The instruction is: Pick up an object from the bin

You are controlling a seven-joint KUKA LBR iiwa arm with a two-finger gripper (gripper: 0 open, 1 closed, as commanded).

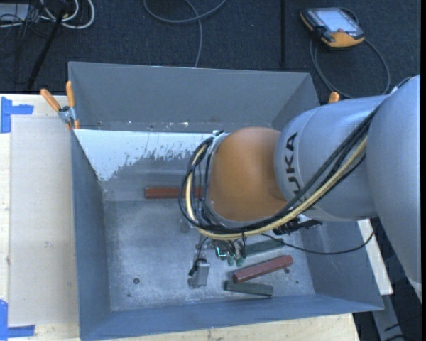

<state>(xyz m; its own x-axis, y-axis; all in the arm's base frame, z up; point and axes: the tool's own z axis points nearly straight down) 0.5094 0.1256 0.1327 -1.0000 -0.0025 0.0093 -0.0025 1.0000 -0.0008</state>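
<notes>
Tool (199,270) low over bin (138,261) floor, likely because pieces lie flat. Open or closed: cannot tell, wrist blocks sight. Red-brown bar (263,268) just right of tool, dark grey bar (248,288) alongside it. Second red-brown bar (162,192) well beyond tool, leftward.

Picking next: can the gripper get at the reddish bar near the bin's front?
Probably yes: the gripper hangs just left of the reddish bar; nothing lies on it, though a dark grey bar sits close by.

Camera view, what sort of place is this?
Probably a robotics lab test cell: a KUKA arm reaches into a grey metal bin, with loose cables and an orange-edged handheld controller on the dark floor behind.
</notes>
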